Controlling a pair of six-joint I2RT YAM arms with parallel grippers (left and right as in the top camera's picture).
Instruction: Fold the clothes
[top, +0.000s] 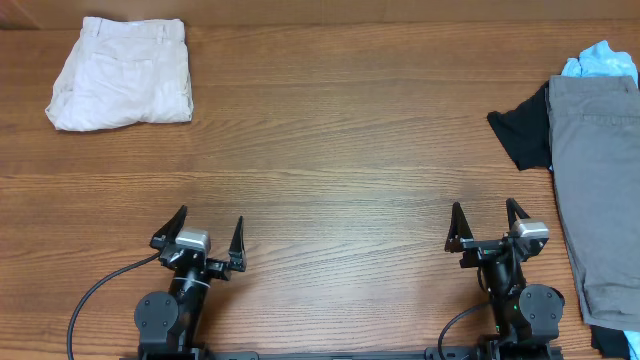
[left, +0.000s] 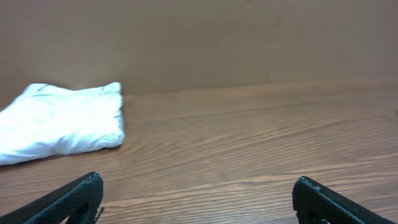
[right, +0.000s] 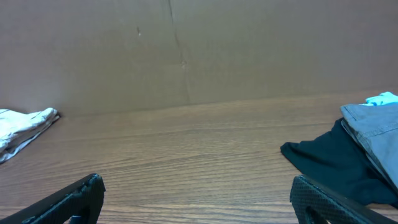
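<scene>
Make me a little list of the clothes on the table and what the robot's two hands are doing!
cream trousers: folded into a small pack, far left corner of the table
grey trousers: spread long along the right edge
black garment: peeks out from under the grey trousers, toward the middle
light blue cloth: peeks out at the grey trousers' far end
left gripper: open, holding nothing, near the front edge
right gripper: open, holding nothing, near the front edge
</scene>
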